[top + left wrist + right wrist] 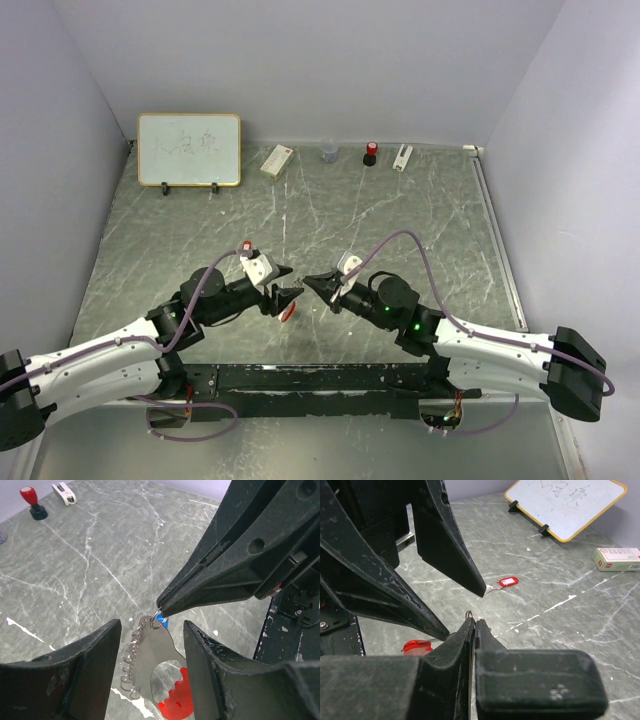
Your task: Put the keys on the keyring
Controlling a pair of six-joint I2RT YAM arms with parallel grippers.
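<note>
Grey-green marbled counter (420, 220), pale walls on three sides. Far edge, left to right: whiteboard (189, 149), small white box (276, 160), red stamp (370, 152).

Both arms reach in from near edge, tips almost meeting at counter centre.

L claw (292, 281): wide, fingers apart, nothing gripped. It straddles the keyring (150, 660); flat metal plate w/ chain of small rings sits between the fingers, just beside the right one. Red fob (175, 702) at the near end of the cluster, below the claw. The cluster hangs above the counter.

R claw (308, 279): fingers pressed together, tips pinching a small wire ring at the far end of the keyring. Blue key (164, 623) shows only as a blue head right at those tips; view too tight to say if it's also in the pinch.

Red key (507, 582): lies flat on counter, left of and a bit farther than L claw, apart from keyring. Prob. the key, tho it reads as a small red tag w/ thin wire end.
</note>
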